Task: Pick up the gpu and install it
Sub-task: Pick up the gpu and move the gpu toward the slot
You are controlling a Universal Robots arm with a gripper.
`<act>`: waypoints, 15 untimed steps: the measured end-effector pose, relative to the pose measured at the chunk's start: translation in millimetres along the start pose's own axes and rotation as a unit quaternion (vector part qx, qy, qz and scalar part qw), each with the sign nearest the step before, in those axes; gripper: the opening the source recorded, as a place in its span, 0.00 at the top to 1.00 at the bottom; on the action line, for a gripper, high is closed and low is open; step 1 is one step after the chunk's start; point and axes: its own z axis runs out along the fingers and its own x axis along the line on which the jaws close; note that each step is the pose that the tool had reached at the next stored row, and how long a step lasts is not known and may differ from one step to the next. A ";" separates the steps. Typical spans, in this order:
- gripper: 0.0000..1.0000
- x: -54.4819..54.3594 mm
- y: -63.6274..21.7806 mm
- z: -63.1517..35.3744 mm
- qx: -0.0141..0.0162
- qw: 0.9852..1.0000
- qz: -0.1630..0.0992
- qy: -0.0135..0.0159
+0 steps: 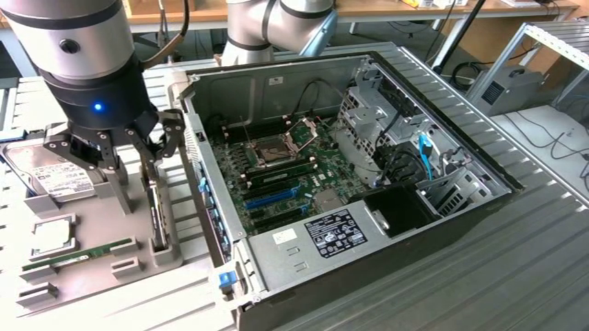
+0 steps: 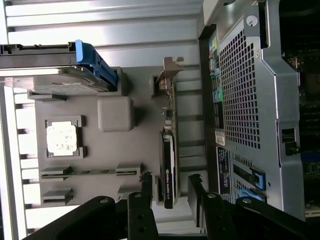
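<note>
The gripper (image 2: 170, 180) is closest to us, its fingers (image 2: 146, 181) part open and holding nothing, one on each side of the gpu (image 2: 170, 140), apparently without touching it. The gpu stands on edge in a slot of the grey holder (image 1: 170, 258) on the desk (image 1: 515, 276), just beside the open case (image 1: 276, 76), with its bracket at the end away from the fingers. In the exterior view the gripper (image 1: 124, 162) hangs over the card (image 1: 157, 207), on the exterior view's left of the case. We judge the pick not yet made. The risks we see: a grasp this far towards one end could let the thin card tilt or bind in its slot when lifted, and the finger nearest the case could catch its wall.
</note>
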 end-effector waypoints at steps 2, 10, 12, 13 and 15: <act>0.58 0.1 -0.2 4.9 0.000 1.000 0.000 0.000; 0.58 0.3 -0.6 14.7 0.000 1.000 0.000 0.000; 0.58 0.3 -0.7 14.9 0.000 1.000 0.000 0.000; 0.58 0.3 -0.7 14.9 0.000 1.000 0.000 0.000; 0.58 0.3 -0.7 14.9 0.000 1.000 0.000 0.000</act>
